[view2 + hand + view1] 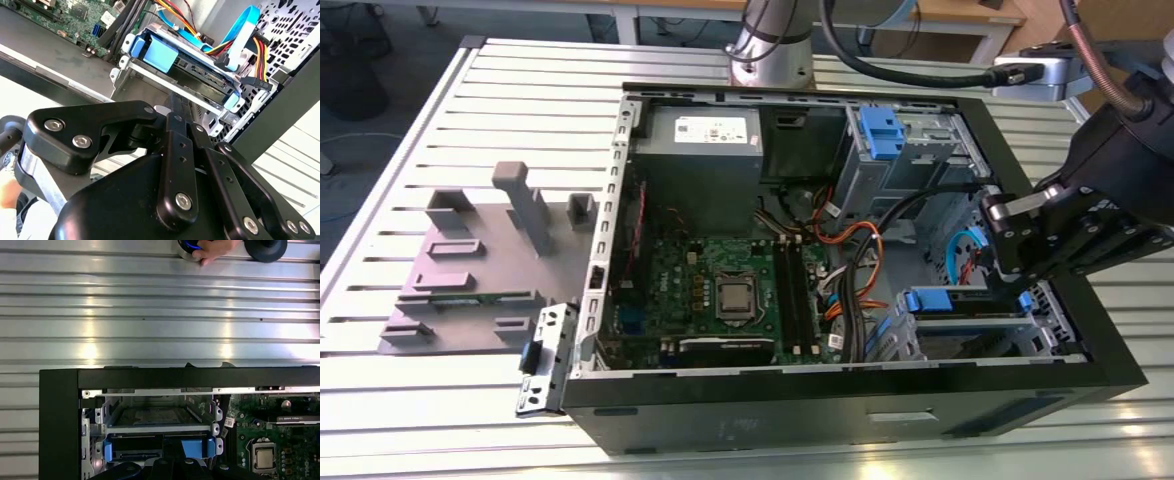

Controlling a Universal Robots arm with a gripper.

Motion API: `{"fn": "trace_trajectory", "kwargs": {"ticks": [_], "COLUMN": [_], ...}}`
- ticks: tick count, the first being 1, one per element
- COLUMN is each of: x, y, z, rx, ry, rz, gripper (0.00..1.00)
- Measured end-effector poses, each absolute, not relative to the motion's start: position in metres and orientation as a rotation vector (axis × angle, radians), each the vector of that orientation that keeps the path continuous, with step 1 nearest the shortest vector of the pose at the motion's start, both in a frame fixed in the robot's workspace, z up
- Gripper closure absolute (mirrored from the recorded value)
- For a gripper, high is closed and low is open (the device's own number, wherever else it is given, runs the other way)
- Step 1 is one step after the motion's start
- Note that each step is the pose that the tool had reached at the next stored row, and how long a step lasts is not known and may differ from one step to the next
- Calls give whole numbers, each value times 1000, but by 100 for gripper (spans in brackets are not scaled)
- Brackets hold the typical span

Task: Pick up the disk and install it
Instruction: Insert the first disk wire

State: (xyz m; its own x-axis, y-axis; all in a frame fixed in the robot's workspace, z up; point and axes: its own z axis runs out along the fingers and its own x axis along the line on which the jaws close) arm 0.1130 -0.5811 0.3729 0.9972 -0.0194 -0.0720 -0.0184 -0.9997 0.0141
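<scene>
The disk (pixel 947 302) sits in the drive cage (pixel 961 335) at the lower corner of the open computer case (pixel 854 400), on the exterior view's right, its blue handle (pixel 160 50) facing out toward the motherboard (pixel 720 280). In the first wrist view the same blue-framed disk (pixel 160 447) lies in the cage just inside the case wall. The end effector (pixel 1041 240) hovers just beside and above that cage, carrying nothing; its fingers are pressed together. The case rests on a slatted metal bench (pixel 400 150), with grey fixtures (pixel 480 260) beside it. A hand (pixel 215 250) rests on the bench
</scene>
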Motion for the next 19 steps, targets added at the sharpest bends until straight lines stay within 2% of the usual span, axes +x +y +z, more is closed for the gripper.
{"fn": "trace_trajectory", "kwargs": {"ticks": [19], "x": [113], "y": [-581], "z": [373], "rx": [3125], "ry": [32], "rz": [-112], "gripper": [89]}}
